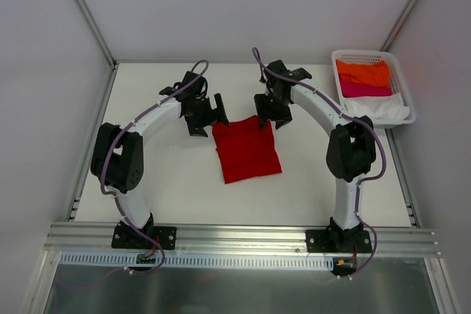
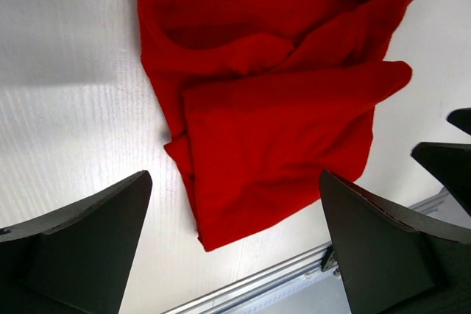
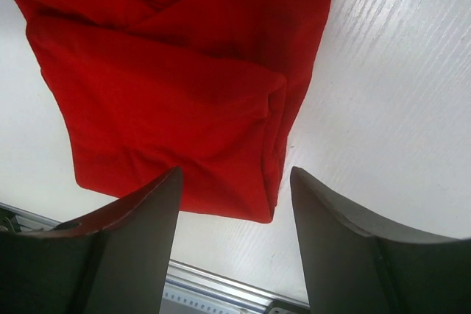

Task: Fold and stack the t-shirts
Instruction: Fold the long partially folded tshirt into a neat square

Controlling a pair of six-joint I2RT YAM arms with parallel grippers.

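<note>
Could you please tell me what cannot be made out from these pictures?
1. Red t-shirt: its far right corner is hidden under the right gripper in the top view; both wrist views cut it off at the top edge.
2. White shirt: partly buried under the pink shirt and orange shirt in the basket, top view; whether it is folded is unclear.

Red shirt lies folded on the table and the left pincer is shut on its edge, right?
Not quite: the left pincer is open, gripping nothing, as the left wrist view shows. The red shirt does lie folded on the table.
</note>
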